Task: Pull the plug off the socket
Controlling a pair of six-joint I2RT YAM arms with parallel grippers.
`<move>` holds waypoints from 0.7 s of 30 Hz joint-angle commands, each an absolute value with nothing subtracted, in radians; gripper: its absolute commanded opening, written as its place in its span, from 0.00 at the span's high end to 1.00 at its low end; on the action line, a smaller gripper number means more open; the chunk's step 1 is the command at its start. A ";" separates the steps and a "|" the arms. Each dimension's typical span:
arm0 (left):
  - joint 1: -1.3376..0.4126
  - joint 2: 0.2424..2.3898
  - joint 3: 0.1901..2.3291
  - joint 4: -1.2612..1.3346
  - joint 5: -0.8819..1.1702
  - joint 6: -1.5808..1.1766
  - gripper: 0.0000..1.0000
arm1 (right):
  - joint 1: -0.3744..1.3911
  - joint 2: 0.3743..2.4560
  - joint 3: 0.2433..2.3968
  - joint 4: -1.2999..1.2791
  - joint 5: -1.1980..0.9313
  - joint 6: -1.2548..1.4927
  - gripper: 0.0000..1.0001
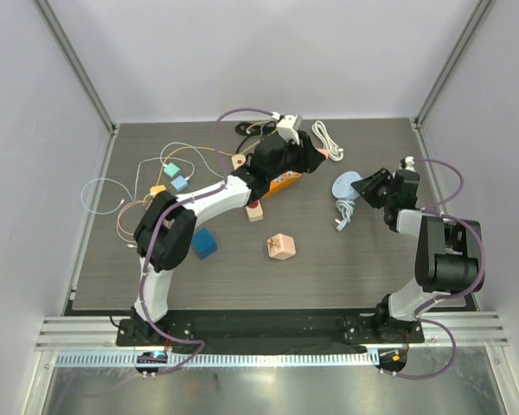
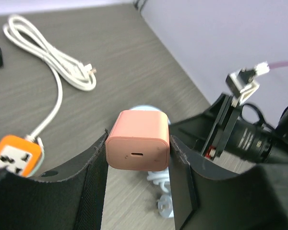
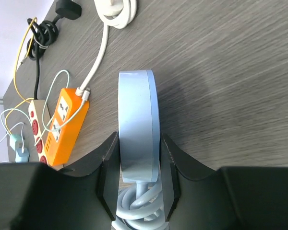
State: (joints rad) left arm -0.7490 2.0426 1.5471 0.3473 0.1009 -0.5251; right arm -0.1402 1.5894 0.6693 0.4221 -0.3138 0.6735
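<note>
Toward the bottom of the top view, the table (image 1: 372, 268) shows a matt grey wood-grain surface, with a blue block (image 1: 204, 243) and a pink cube (image 1: 279, 247) with rounded corners lying well apart on it. Further up at the right, the right gripper (image 3: 139, 143) pinches a pale blue disc (image 3: 137, 120) with its round face up, its smooth rim between the black pads. A glossy white cord (image 3: 134, 206) is looped under the disc. Left of it lies the strip (image 3: 67, 127), a long orange plastic bar with white socket faces, flat on the table with a thin white lead entering one end. Just beyond the strip, near the middle of the top view, the left gripper (image 2: 138, 140) clamps the plug (image 2: 138, 148), one finger against each side. The plug is a salmon-pink, soft-cornered box with one small oval port facing the wrist camera. It is held up in the air, apart from the strip, which sits at the lower left of the left wrist view. At the far edge rests a coil (image 1: 327, 137) of thick white cable, folded into long loops.
</note>
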 commanded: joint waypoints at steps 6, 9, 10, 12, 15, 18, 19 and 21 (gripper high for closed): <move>-0.701 1.925 1.526 0.278 0.012 -0.518 1.00 | -0.143 1.566 0.669 0.580 -0.357 0.715 0.99; -0.666 1.840 1.444 0.203 -0.075 -0.508 1.00 | -0.149 1.574 0.667 0.600 -0.368 0.719 0.99; -0.658 1.812 1.415 0.177 -0.109 -0.502 1.00 | -0.147 1.577 0.667 0.601 -0.367 0.716 0.99; -0.647 1.702 1.340 0.098 -0.232 -0.494 1.00 | -0.147 1.586 0.681 0.583 -0.367 0.697 0.99; -0.641 1.545 1.169 0.000 -0.369 -0.540 1.00 | -0.149 1.600 0.704 0.525 -0.364 0.678 0.98; -0.617 1.450 1.043 -0.145 -0.455 -0.607 1.00 | -0.149 1.583 0.701 0.512 -0.351 0.669 0.95; -0.605 1.413 1.025 -0.187 -0.472 -0.645 1.00 | -0.149 1.577 0.701 0.500 -0.350 0.661 0.95; -0.546 1.391 0.999 -0.319 -0.473 -0.678 1.00 | -0.149 1.563 0.696 0.497 -0.339 0.655 0.94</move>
